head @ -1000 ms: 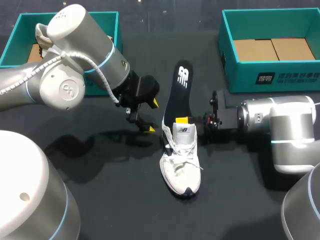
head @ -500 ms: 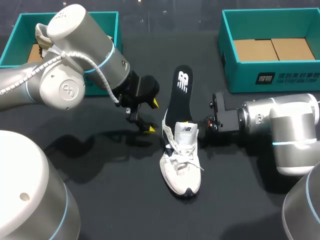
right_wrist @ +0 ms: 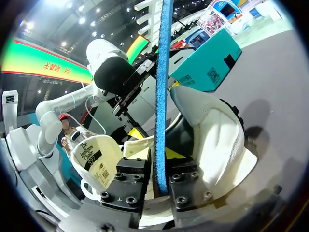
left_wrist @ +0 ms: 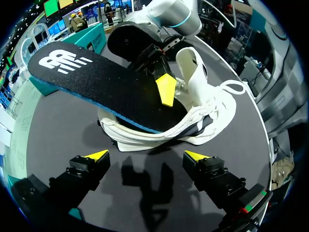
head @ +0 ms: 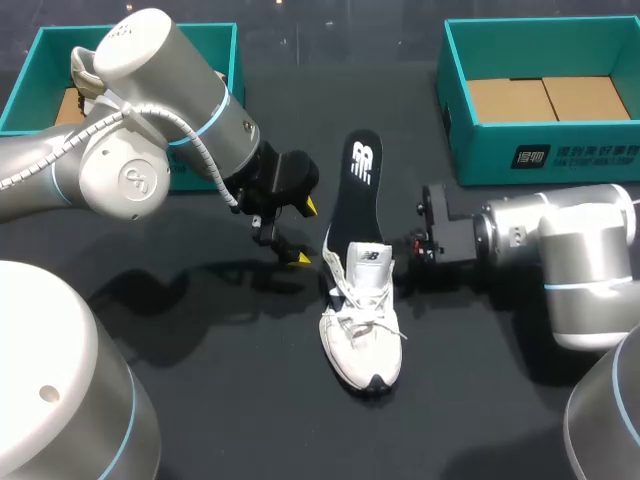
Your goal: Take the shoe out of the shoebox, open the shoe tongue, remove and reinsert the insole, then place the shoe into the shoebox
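Right tool (right_wrist: pixel 161 169) clamped the insole (head: pixel 358 190), one end inside the shoe (head: pixel 362 335) — left tool (left_wrist: pixel 147 157) spread wide, empty.

table (head: pixel 230 400) top is flat black, matte, looks like a cloth or mat cover, and it runs to every edge of the head view but the top. Light is overhead and diffuse: soft-edged shadows (head: pixel 190 285) lie on the surface left of centre, with a faint grey sheen on the near part. Both wrist views show the same top, reading greyer in the glare
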